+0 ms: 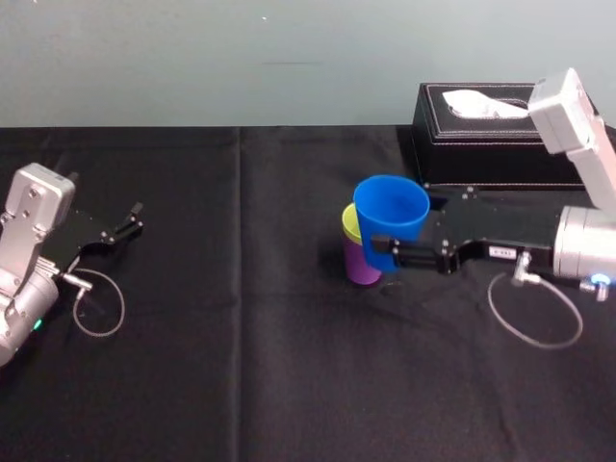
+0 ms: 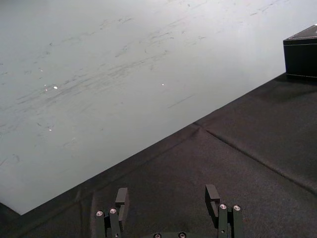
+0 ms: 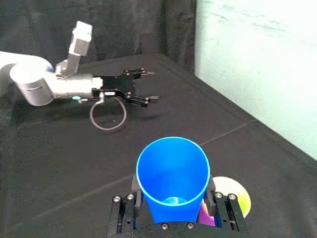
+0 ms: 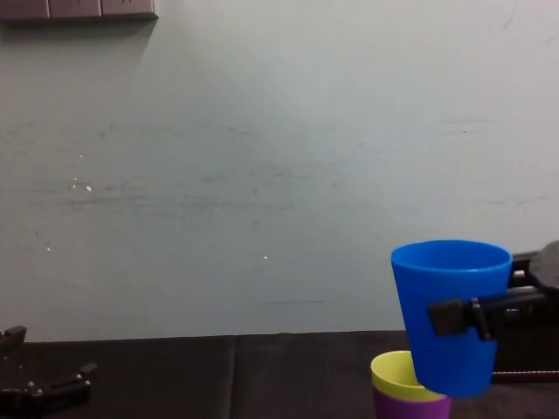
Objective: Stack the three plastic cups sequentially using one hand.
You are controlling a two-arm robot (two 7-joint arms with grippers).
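The right gripper (image 1: pixel 383 252), reaching in from 3 o'clock, is clamped on the blue cup (image 1: pixel 390 223). The cup is held off the tabletop (image 1: pixel 241 366), nearly upright, mouth up, long axis vertical. It hangs just at 3 o'clock of the yellow-green cup (image 1: pixel 350 224), which is nested mouth-up in the purple cup (image 1: pixel 359 268) near the centre. The left gripper (image 1: pixel 130 219) rests at 9 o'clock, fingers apart.

The left gripper (image 2: pixel 166 192) is seen spread wide over the black-draped bench (image 2: pixel 247 158). A black box (image 2: pixel 301 54) is seen by the wall (image 2: pixel 124 74).
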